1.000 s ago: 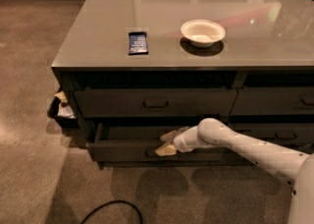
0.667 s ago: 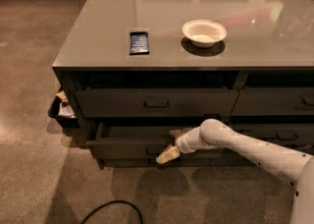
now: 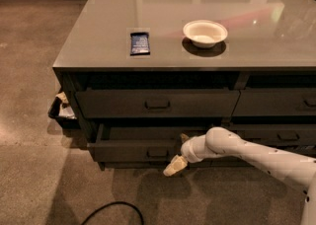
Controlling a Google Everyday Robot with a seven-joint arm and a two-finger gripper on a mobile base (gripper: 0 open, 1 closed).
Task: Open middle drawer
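Observation:
The middle drawer [image 3: 128, 150] is a wide dark charcoal drawer, pulled out a little from the cabinet, with a strip of its inside showing above the front. Its small loop handle [image 3: 157, 153] is free. My gripper [image 3: 178, 152] is just right of that handle, in front of the drawer, touching nothing that I can see. Its tan fingers [image 3: 175, 165] are spread apart, one low and one higher by the drawer's top edge. My white arm [image 3: 256, 157] comes in from the right.
Another dark drawer [image 3: 157, 103] sits above it under the grey countertop [image 3: 98, 31]. A white bowl [image 3: 205, 33] and a blue packet [image 3: 139, 43] lie on top. More drawers [image 3: 276, 101] are on the right. A bin [image 3: 61, 110] stands at the left corner, and a black cable [image 3: 113, 211] lies on the floor.
My gripper has come off the middle drawer's handle and moved slightly right and down. The drawer stays pulled out about as far as before.

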